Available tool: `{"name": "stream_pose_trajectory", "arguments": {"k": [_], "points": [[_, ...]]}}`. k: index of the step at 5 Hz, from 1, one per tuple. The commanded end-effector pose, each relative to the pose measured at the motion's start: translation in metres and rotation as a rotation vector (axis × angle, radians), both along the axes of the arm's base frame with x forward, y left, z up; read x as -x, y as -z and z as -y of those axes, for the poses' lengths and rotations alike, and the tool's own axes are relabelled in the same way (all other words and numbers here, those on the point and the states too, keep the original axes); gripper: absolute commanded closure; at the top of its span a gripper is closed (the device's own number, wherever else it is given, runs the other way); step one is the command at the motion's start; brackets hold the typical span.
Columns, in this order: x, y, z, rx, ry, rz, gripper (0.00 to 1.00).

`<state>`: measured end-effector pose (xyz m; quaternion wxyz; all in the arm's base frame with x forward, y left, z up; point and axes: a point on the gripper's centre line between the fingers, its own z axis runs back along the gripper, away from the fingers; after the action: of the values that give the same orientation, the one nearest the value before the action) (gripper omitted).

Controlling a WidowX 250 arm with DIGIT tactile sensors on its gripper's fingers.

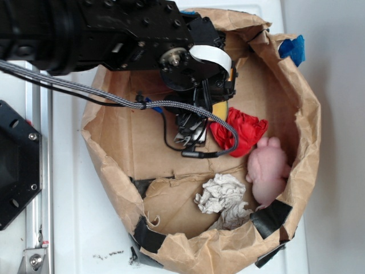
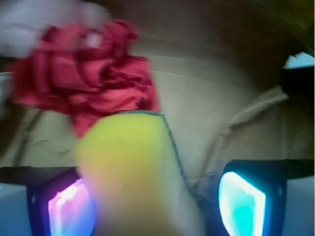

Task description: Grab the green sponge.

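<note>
The green sponge (image 2: 135, 167) is a yellow foam block with a thin dark green edge along its right side. In the wrist view it stands between my fingers. My gripper (image 2: 157, 196) is open around it: the left pad (image 2: 69, 211) is against the foam, and a gap shows before the right pad (image 2: 241, 201). In the exterior view only a yellow sliver of the sponge (image 1: 222, 108) shows under my wrist, and my gripper (image 1: 212, 98) is mostly hidden by the arm, low inside the brown paper-lined bin (image 1: 311, 114).
A red wrinkly cloth ball (image 1: 242, 130) lies just beyond the sponge and also shows in the wrist view (image 2: 93, 78). A pink plush toy (image 1: 268, 168) and a crumpled white cloth (image 1: 223, 197) lie near the bin's front wall. A black mount (image 1: 17, 165) stands at the left.
</note>
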<state>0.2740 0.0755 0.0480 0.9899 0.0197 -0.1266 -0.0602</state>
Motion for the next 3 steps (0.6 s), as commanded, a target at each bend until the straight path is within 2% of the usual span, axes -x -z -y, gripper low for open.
{"name": "stream_pose_trajectory", "arguments": {"k": [1, 3], "points": [[-0.0122, 0.0044, 0.006, -0.008, -0.002, 0.005, 1.0], [-0.0134, 0.0025, 0.0072, -0.006, -0.005, 0.023, 1.0]]}}
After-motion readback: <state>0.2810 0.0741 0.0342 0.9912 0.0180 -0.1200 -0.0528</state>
